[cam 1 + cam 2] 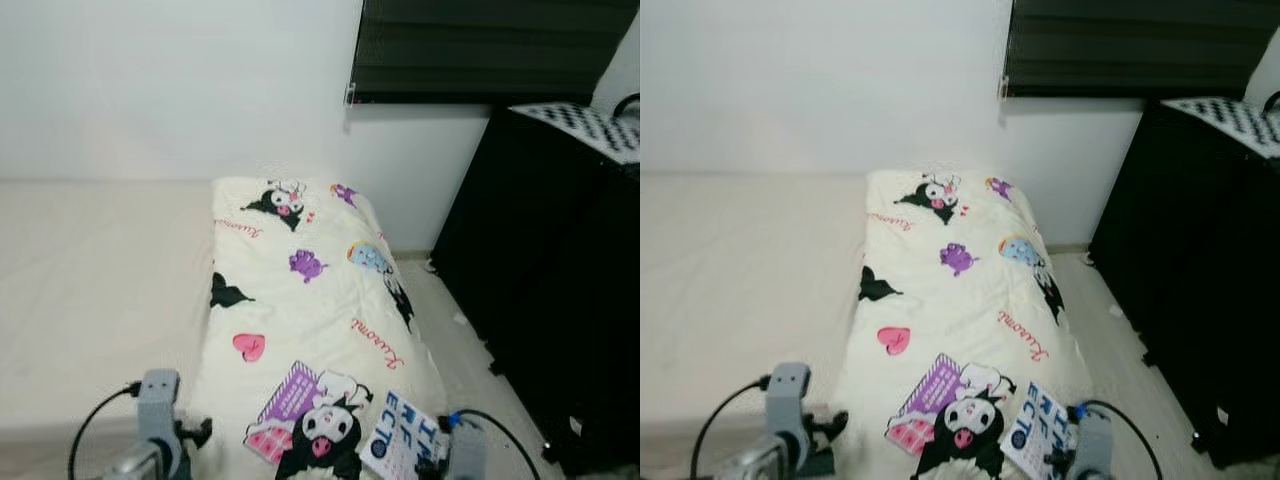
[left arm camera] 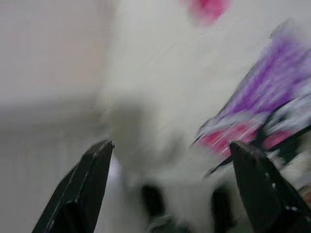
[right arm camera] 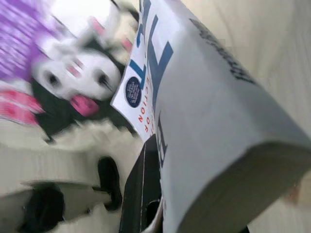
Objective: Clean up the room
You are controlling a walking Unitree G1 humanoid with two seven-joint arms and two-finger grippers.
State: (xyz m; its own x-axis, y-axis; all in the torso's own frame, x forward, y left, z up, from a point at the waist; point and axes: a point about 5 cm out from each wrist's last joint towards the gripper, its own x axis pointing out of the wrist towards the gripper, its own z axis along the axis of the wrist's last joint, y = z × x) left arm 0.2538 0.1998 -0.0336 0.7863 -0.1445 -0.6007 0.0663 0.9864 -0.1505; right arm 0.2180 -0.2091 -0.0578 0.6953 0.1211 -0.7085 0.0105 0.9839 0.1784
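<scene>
So a book (image 3: pixel 204 121) is gripped by the right hand (image 3: pixel 155 194) above the quilt's (image 1: pixel 310 300) near edge, probably for tidying; the left hand (image 2: pixel 170 160) is held wide.

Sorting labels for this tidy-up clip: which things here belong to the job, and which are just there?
Job:
- book, clamped in the right gripper, over the blanket's near end
- blanket, cartoon-printed, spread on the bed
- left gripper, jaws apart above the blanket

Just there:
- bed
- black cabinet
- window blind
</scene>
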